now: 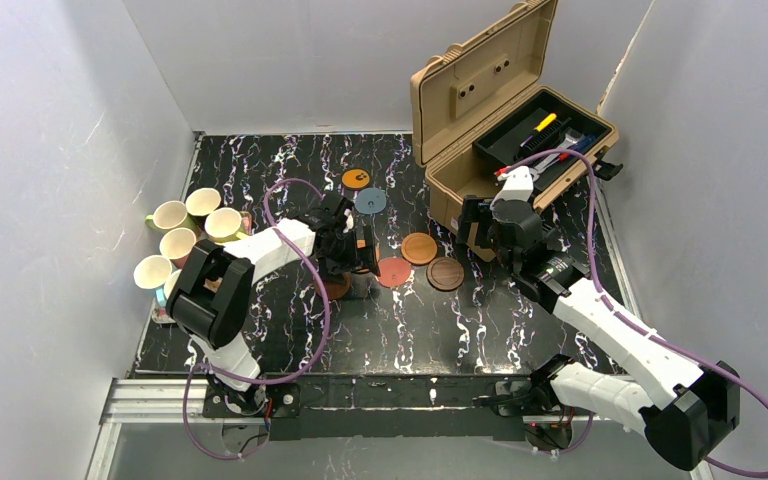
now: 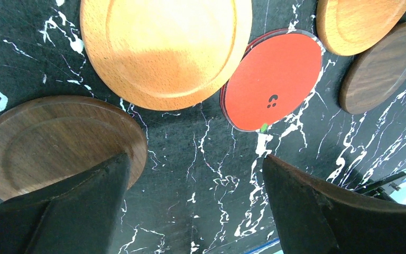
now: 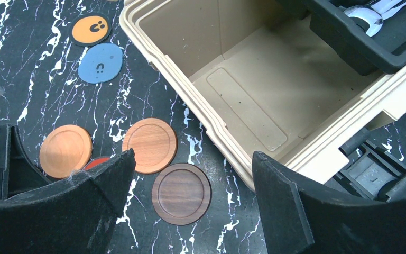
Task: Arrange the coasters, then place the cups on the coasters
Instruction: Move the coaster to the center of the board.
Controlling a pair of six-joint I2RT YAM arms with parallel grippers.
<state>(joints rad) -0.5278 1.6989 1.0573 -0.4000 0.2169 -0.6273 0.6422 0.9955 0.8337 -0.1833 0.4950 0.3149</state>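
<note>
Both empty: left gripper wide open, dark wood coaster partly under one finger, red coaster ahead-right, cups well to the left; right gripper wide open, second dark coaster showing between its fingers.

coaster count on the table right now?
7. Far side: orange coaster, grey-blue coaster. Middle: orange-brown coaster, dark brown coaster, red coaster. Below the left gripper: second orange-brown, second dark brown. Another may lie under the red.

There was no readable text or numbers anywhere tbh, just small dark dotted marks on the orange coaster, grey-blue coaster and red coaster
</note>
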